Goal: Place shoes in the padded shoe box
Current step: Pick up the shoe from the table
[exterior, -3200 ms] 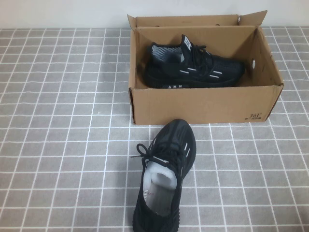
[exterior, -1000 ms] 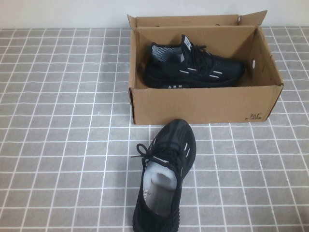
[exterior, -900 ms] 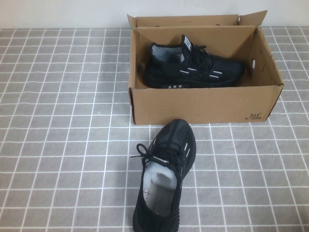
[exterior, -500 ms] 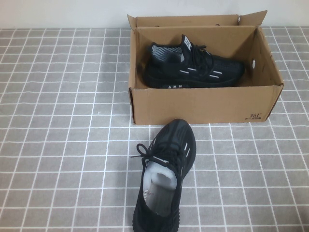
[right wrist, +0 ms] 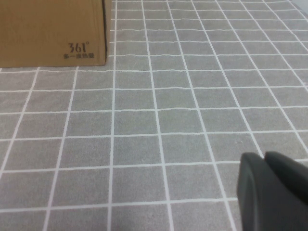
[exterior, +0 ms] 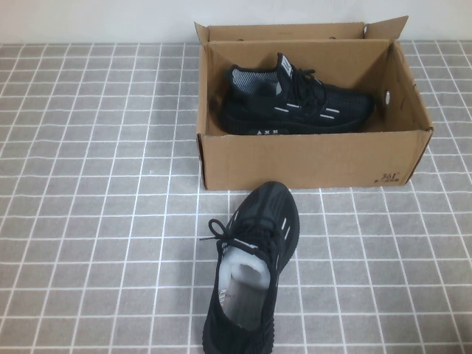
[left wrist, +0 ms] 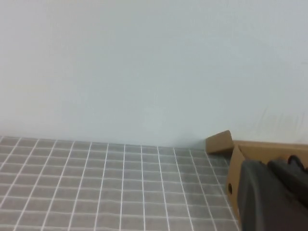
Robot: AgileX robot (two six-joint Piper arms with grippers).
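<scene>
While one shoe (exterior: 295, 103) lies inside the padded shoe box (exterior: 310, 158), the second shoe (exterior: 251, 269) sits on the tablecloth (exterior: 88, 221) just before it; left gripper (left wrist: 269, 197) and right gripper (right wrist: 272, 190) barely show, their spread unclear; likely best gripped by the heel collar and lowered in alongside

A brown cardboard box corner (right wrist: 53, 31) with a dark logo (right wrist: 79, 50) at eleven o'clock, grey tiled cloth (right wrist: 159, 125) filling the rest, right gripper (right wrist: 272, 192) at five o'clock.

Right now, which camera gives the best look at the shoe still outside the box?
The high view: the loose shoe lies whole on the cloth before the shoe box. Neither wrist view shows it, and neither shows the left gripper or right gripper clearly.
</scene>
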